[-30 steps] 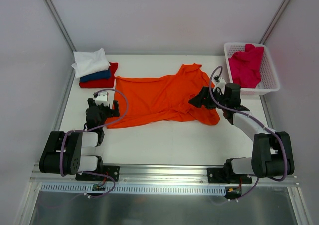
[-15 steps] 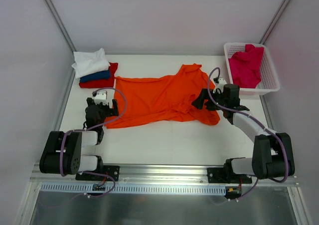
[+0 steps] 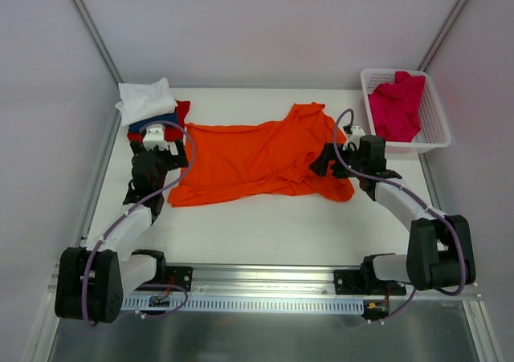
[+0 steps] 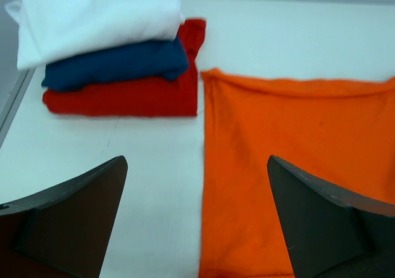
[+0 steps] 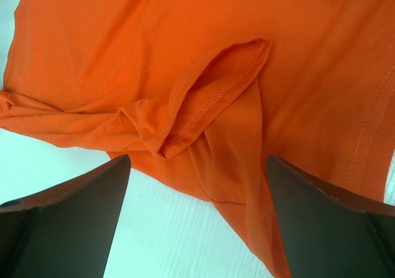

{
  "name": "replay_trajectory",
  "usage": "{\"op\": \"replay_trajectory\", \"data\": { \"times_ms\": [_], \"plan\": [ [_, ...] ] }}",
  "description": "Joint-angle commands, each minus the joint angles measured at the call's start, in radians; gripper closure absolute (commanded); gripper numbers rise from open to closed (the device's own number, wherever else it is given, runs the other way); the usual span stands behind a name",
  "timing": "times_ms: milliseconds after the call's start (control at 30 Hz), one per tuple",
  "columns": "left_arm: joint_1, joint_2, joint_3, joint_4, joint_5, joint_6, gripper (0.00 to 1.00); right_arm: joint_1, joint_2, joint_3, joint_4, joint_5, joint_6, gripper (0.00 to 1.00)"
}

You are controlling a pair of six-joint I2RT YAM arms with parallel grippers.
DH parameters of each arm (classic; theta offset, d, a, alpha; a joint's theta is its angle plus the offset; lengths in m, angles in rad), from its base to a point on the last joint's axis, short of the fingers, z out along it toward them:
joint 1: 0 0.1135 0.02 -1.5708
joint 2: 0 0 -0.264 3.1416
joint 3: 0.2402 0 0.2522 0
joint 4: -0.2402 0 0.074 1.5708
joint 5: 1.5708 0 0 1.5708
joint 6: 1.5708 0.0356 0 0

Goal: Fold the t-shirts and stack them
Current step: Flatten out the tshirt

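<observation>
While the orange t-shirt (image 3: 257, 157) lies spread across the middle of the table (image 3: 265, 225), bare white surface runs along its whole near side, between the cloth and the arm bases. A narrower strip shows behind it by the back wall. At the back left corner sits a folded stack: white t-shirt (image 4: 92, 13) on top, dark blue t-shirt (image 4: 117, 65) under it, red t-shirt (image 4: 123, 96) at the bottom. The red one lies just beside the orange shirt's left edge. At the back right, close to the side wall, a white basket (image 3: 434, 133) holds a crumpled pink t-shirt (image 3: 395, 105).

The left gripper (image 4: 196, 185) hangs with its jaws spread wide and nothing between them. The orange shirt's straight left edge runs up between its two fingers, and the stack is just ahead. The right gripper (image 5: 197, 185) is likewise wide open and empty, low over the shirt's right end. A bunched sleeve with a stitched hem lies between its fingers, where the cloth's near edge meets bare table.
</observation>
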Motion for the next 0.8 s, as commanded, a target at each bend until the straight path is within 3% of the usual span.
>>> {"op": "replay_trajectory", "data": {
  "times_ms": [0, 167, 267, 467, 667, 767],
  "plan": [
    [-0.005, -0.065, 0.136, -0.152, 0.095, -0.096, 0.01, 0.015, -0.022, 0.030, 0.012, 0.006, -0.017, 0.04],
    [-0.010, -0.061, 0.191, -0.247, 0.261, -0.213, 0.01, 0.018, -0.045, 0.018, 0.005, 0.023, -0.013, 0.04],
    [-0.010, -0.067, 0.152, -0.226, 0.336, -0.227, 0.01, 0.018, -0.074, -0.005, -0.005, 0.042, -0.008, 0.04],
    [-0.008, -0.121, 0.035, -0.116, 0.289, -0.282, 0.01, 0.019, -0.136, -0.091, 0.017, 0.075, 0.052, 0.06],
    [-0.008, -0.102, 0.068, -0.257, 0.163, -0.273, 0.01, 0.018, -0.124, -0.123, 0.049, 0.083, 0.093, 0.10],
    [-0.008, -0.081, 0.093, -0.297, 0.140, -0.257, 0.06, 0.019, -0.087, -0.117, 0.081, 0.074, 0.115, 0.15]
  ]
}}
